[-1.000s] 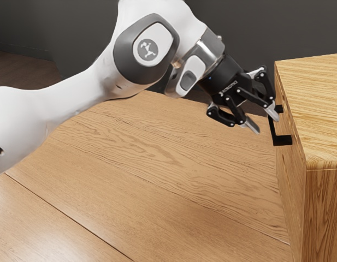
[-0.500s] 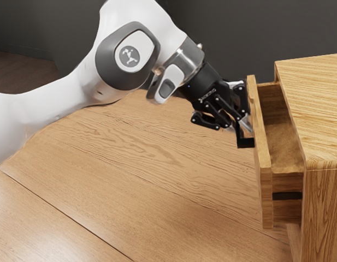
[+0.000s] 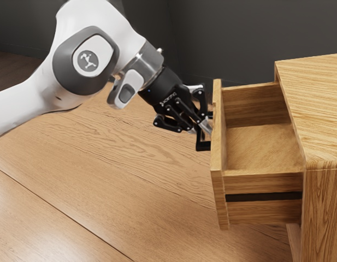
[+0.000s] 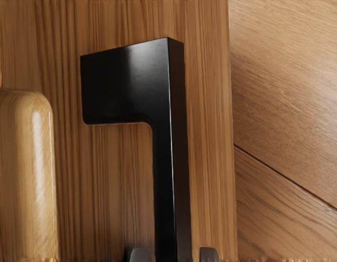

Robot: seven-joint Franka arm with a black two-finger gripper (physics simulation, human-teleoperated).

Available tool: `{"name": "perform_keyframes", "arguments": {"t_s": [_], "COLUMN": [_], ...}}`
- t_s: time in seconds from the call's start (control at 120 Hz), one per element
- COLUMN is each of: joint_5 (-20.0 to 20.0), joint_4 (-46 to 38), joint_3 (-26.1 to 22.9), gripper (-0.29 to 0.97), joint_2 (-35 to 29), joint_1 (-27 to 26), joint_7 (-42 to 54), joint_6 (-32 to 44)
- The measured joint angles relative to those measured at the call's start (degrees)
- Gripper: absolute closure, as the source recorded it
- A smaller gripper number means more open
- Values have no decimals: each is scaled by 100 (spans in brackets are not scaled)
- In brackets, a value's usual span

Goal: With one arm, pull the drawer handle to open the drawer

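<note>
The gripper (image 3: pixel 205 126) is clamped on the black drawer handle (image 4: pixel 168 136); the wooden drawer (image 3: pixel 261 147) stands well out of the cabinet (image 3: pixel 315 82), toward the exterior view's left

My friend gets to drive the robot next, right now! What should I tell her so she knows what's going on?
Gripper: shut on the black handle, one finger on each side of its bar.
Drawer: well out of the wooden cabinet, with its bare wooden bottom in sight.
Done: handle grabbed, drawer pulled open a good way.
Left: probably little. Pull a bit more only if it should come out fully, then let go and back the arm away over the table.
</note>
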Motion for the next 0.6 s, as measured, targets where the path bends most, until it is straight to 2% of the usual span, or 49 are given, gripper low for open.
{"name": "perform_keyframes", "arguments": {"t_s": [0.242, 0.6], "joint_5": [-20, -46], "joint_4": [-389, -535], "joint_3": [238, 581], "gripper": [77, 77], "joint_2": [-378, -523], "joint_1": [-207, -320], "joint_7": [61, 126], "joint_6": [-11, -19]}}
